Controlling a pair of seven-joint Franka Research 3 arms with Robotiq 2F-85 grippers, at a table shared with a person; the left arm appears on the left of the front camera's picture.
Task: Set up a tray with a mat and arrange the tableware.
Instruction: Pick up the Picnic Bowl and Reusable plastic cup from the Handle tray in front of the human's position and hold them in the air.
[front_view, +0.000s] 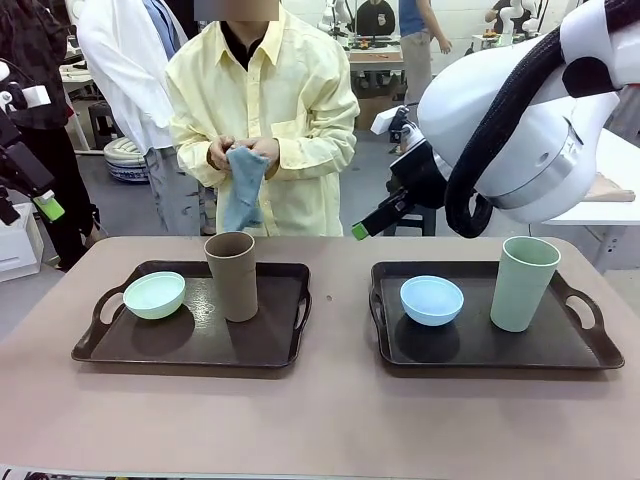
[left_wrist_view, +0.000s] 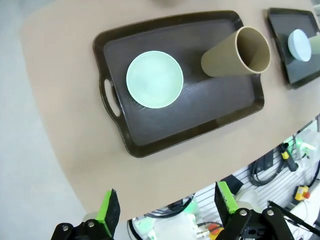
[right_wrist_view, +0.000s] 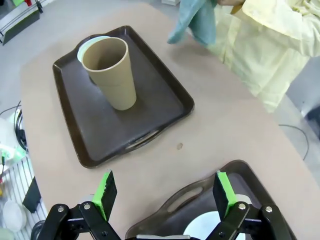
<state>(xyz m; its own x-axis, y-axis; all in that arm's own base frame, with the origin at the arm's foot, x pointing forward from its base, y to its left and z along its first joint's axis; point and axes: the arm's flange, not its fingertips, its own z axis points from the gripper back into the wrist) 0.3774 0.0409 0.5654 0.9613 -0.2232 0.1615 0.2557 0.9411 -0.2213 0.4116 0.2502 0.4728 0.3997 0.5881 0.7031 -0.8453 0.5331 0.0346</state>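
Left gripper (left_wrist_view: 166, 199) and right gripper (right_wrist_view: 164, 186) both hang spread wide, empty, above the table (front_view: 330, 420). Tan cup (front_view: 232, 275) and mint bowl (front_view: 154, 295) sit on the left tray (front_view: 200, 338); blue bowl (front_view: 432, 300) and sage cup (front_view: 523, 283) on the right tray (front_view: 470, 345). A person holds a blue cloth (front_view: 240, 190), probably the mat. You likely need a tray cleared before it is laid.

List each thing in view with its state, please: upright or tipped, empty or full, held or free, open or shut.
tan cup: upright, empty, on left tray.
mint bowl: upright, empty, on left tray.
light blue bowl: upright, empty, on right tray.
sage green cup: upright, on right tray; inside hidden.
blue cloth: hanging, held in person's hands.
left gripper: open, holding nothing.
right gripper: open, holding nothing.
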